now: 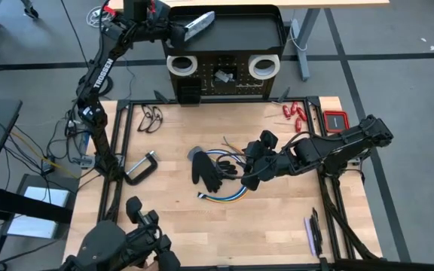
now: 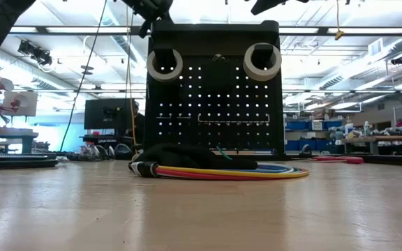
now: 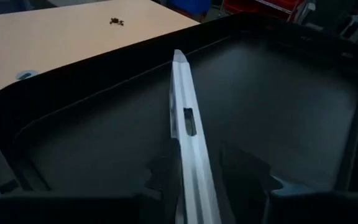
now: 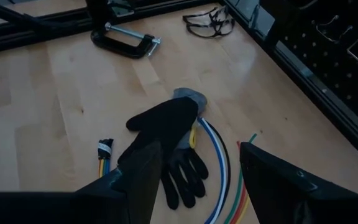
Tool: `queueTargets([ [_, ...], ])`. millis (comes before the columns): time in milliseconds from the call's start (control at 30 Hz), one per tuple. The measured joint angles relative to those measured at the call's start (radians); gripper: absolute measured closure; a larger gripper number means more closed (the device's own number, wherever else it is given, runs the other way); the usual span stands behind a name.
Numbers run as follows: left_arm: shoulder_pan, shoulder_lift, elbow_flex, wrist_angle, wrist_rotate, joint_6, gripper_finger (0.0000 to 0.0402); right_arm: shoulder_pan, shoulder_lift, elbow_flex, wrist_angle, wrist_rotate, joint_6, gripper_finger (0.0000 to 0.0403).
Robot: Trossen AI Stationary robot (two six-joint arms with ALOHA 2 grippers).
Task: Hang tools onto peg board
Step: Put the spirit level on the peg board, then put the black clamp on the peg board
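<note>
The peg board (image 1: 224, 79) stands upright at the table's far edge, with a shallow black tray (image 3: 303, 93) on top. Two white tape rolls (image 1: 181, 65) (image 1: 264, 66) hang on pegs on its front. A silver-grey flat bar (image 3: 184, 118) lies slantwise over the tray, its near end between the fingers of my open left gripper (image 3: 207, 177), which reaches in from the left. My right gripper (image 4: 197, 186) hovers open over a black glove (image 4: 166, 130), which lies on a coil of coloured cables (image 1: 228, 192) at mid-table. My left gripper has the bar's near end (image 3: 188, 174) running lengthwise between its fingers, alongside one finger (image 3: 165, 177). A clear gap shows between the bar and the other finger (image 3: 247, 171). I cannot tell whether the bar still touches the near finger or what it rests on.
A black C-clamp (image 1: 142, 167) and safety glasses (image 1: 151, 118) lie on the table's left part. Red-handled tools (image 1: 296, 113) and a red case (image 1: 336, 120) lie at the far right. A purple-handled tool (image 1: 311, 233) lies near the right front.
</note>
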Motion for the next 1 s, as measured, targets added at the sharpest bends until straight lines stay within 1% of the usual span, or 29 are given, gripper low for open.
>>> queueTargets([
  [167, -0.003, -0.001, -0.001, 0.013, 0.007, -0.002, 0.026, 0.0, 0.0, 0.0, -0.002, -0.003, 0.0, 0.0179],
  [267, -0.003, -0.022, -0.007, 0.07, 0.06, -0.007, 0.026, 0.0, 0.0, 0.0, -0.002, -0.004, 0.0, 0.0179],
  [367, -0.007, -0.098, -0.007, 0.147, 0.125, -0.006, 0.026, 0.0, 0.0, 0.0, -0.003, -0.004, -0.023, 0.0179],
  [433, -0.015, -0.167, -0.001, 0.148, 0.132, 0.042, 0.0261, 0.0, 0.0, 0.0, -0.002, -0.004, -0.039, 0.0179],
  [500, -0.036, -0.238, 0.0, 0.088, 0.108, 0.112, 0.0266, 0.0, 0.0, 0.0, -0.001, -0.001, -0.056, 0.0179],
  [600, -0.105, -0.329, -0.003, -0.051, 0.068, 0.182, 0.0276, 0.0, 0.001, -0.004, 0.025, 0.054, -0.083, 0.0179],
  [700, -0.218, -0.411, -0.018, -0.226, 0.035, 0.201, 0.0286, 0.001, 0.002, -0.055, 0.167, 0.127, -0.163, 0.0179],
  [767, -0.304, -0.463, -0.073, -0.338, -0.025, 0.2, 0.0294, 0.0, 0.002, -0.12, 0.342, 0.131, -0.244, 0.0179],
  [833, -0.392, -0.519, -0.178, -0.406, -0.097, 0.167, 0.0304, -0.002, 0.003, -0.207, 0.552, 0.1, -0.337, 0.0179],
  [933, -0.524, -0.612, -0.417, -0.38, -0.209, 0.056, 0.0321, -0.017, 0.019, -0.33, 0.862, 0.053, -0.447, 0.0179],
  [1000, -0.598, -0.671, -0.602, -0.362, -0.284, -0.031, 0.0333, -0.019, 0.046, -0.378, 0.957, 0.028, -0.511, 0.0179],
])
